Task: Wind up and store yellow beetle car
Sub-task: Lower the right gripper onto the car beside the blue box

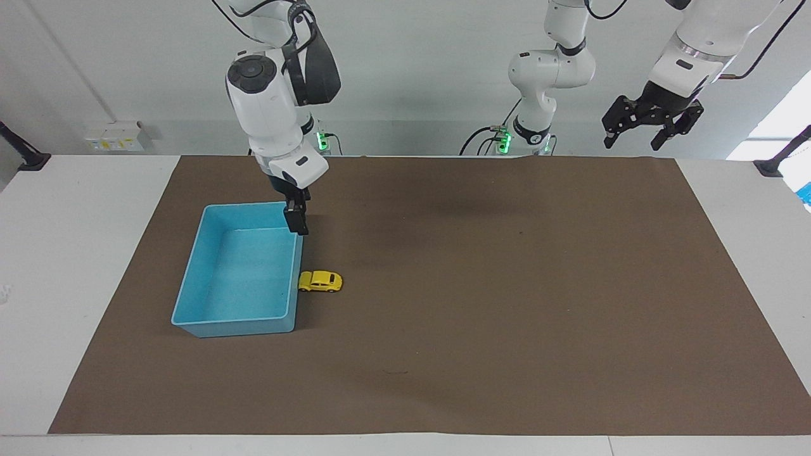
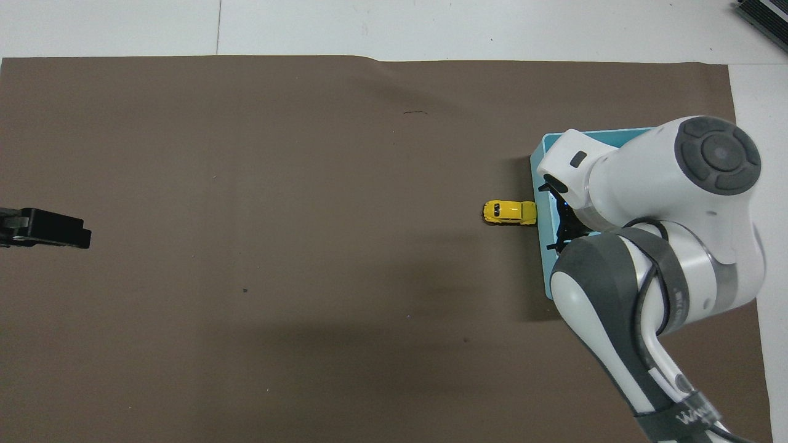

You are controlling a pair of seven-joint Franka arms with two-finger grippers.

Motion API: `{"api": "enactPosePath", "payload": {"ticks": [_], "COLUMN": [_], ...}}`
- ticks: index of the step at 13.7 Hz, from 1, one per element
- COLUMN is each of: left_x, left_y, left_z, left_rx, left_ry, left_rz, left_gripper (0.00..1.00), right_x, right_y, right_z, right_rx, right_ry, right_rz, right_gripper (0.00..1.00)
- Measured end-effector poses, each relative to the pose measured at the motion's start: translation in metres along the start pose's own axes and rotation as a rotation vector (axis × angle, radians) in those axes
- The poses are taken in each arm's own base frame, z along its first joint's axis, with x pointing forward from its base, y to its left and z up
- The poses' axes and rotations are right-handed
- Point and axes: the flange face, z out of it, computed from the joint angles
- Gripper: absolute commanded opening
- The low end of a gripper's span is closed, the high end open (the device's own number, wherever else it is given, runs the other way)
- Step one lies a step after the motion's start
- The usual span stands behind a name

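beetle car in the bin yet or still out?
Out. The yellow beetle car sits upright on its wheels on the brown mat, against the blue bin outer wall; the bin looks empty.

Yellow beetle car [image 1: 320, 281] upright on wheels, touching blue bin [image 1: 190, 282] side wall.

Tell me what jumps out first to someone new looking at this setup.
The blue bin on the brown mat, toward the right arm's end of the table, with the tiny yellow car right beside its wall. The right gripper hangs open over the bin's wall beside the car. The left gripper waits, open, raised high at the other end.
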Motion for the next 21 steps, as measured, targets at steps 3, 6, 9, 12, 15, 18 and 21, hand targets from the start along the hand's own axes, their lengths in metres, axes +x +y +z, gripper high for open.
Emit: {"api": "enactPosePath", "payload": {"ticks": [3,6,9,12,15,18,21], "left_x": [0.0,0.001,0.001,0.001,0.001,0.001,0.001], "left_y": [0.0,0.0,0.0,0.0,-0.001,-0.001,-0.001], "left_z": [0.001,0.001,0.001,0.001,0.001,0.001,0.001], "left_rx": [0.0,0.0,0.0,0.0,0.0,0.0,0.0], "left_ry": [0.0,0.003,0.003,0.002,0.002,0.002,0.002], "left_rz": [0.0,0.0,0.0,0.0,-0.001,-0.001,-0.001], "left_gripper": [1.0,1.0,1.0,1.0,1.0,1.0,1.0], "right_x": [-0.002,-0.007,-0.01,-0.009,-0.007,-0.007,-0.007], "right_y": [0.0,0.004,0.012,0.017,0.022,0.026,0.03], "right_z": [0.011,0.026,0.052,0.071,0.088,0.107,0.13], "right_rx": [-0.003,0.0,-0.003,-0.005,-0.014,-0.014,-0.013], "right_ry": [0.0,0.001,0.004,0.007,0.009,0.008,0.011], "right_rz": [0.003,0.003,0.002,0.002,-0.002,-0.004,0.005], "right_gripper": [1.0,1.0,1.0,1.0,1.0,1.0,1.0]}}
